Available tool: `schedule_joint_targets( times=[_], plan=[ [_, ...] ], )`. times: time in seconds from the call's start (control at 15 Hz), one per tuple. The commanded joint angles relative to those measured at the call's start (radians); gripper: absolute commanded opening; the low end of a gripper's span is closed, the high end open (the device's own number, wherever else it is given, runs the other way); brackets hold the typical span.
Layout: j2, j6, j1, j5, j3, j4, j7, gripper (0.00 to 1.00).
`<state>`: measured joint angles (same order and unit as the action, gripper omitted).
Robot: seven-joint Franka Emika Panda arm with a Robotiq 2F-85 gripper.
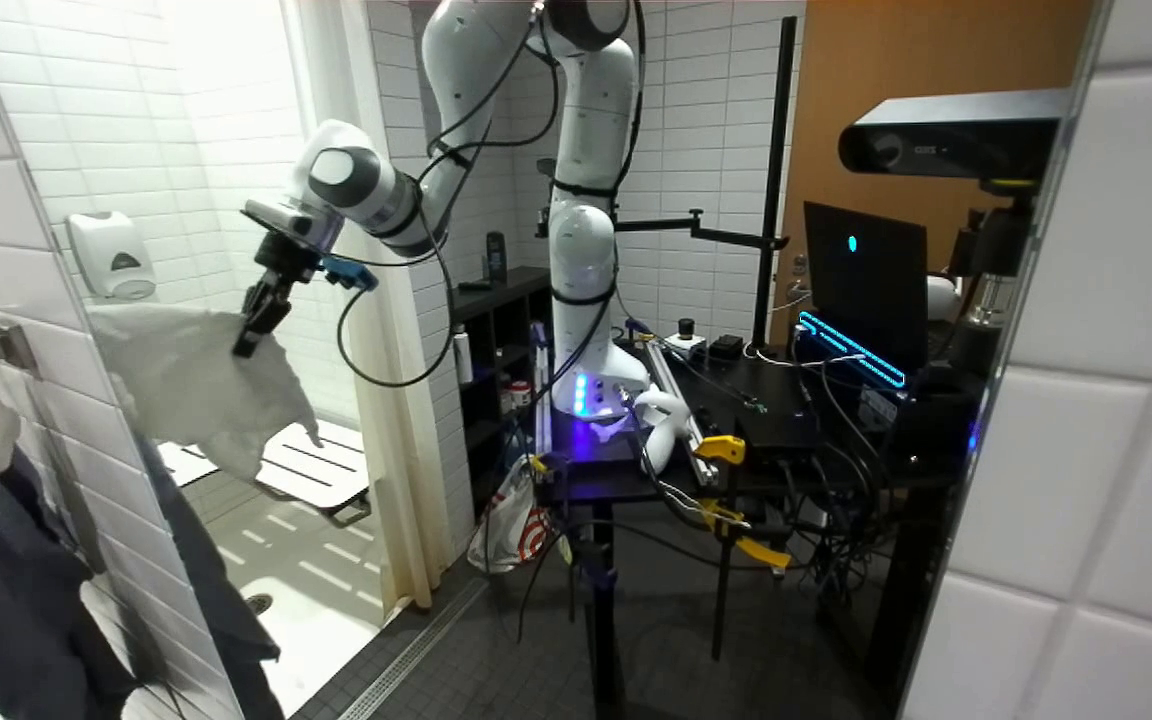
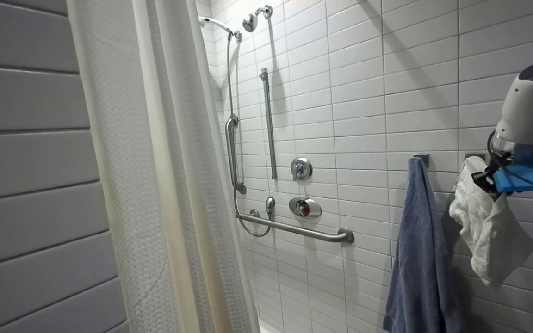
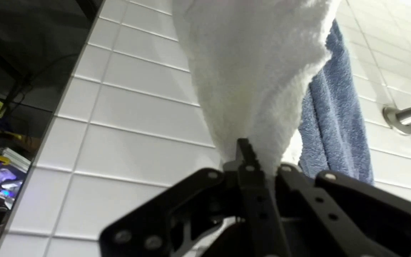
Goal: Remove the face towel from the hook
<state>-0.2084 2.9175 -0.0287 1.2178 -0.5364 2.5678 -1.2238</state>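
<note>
Towel [image 2: 493, 236], white and pinched in the jaws, hangs mostly below them, long axis steep, lowest corner pointing down; hook [image 2: 474, 154] above them.

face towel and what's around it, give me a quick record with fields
item: white face towel
held by: hand, shut on the upper part, with loose cloth hanging below
hang point: wall hook; the cloth's top reaches it in an exterior view, but whether it is caught or free is unclear
neighbour: blue towel, hanging from the next hook
shower fittings: shower curtain, in both exterior views; grab bar
</note>
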Motion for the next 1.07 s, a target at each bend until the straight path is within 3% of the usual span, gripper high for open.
schedule_joint_targets(
  times=[0.0, 0.07, 0.47, 0.53, 0.6, 0.73, 1.0],
  plan=[
    [-0.239, -0.067, -0.095, -0.099, 0.102, 0.137, 0.251, 0.01],
    [-0.307, -0.111, 0.015, -0.130, 0.008, 0.160, 0.317, 0.01],
    [-0.645, -0.476, 0.139, -0.486, 0.011, 0.125, 0.748, 0.01],
    [-0.661, -0.523, 0.101, -0.607, 0.070, 0.100, 0.839, 0.01],
    [-0.673, -0.614, 0.149, -0.687, 0.059, 0.048, 0.900, 0.01],
    [-0.645, -0.774, 0.182, -0.869, 0.073, -0.072, 1.029, 0.01],
    [-0.539, -1.088, 0.103, -1.163, 0.191, -0.343, 1.144, 0.01]
  ],
)
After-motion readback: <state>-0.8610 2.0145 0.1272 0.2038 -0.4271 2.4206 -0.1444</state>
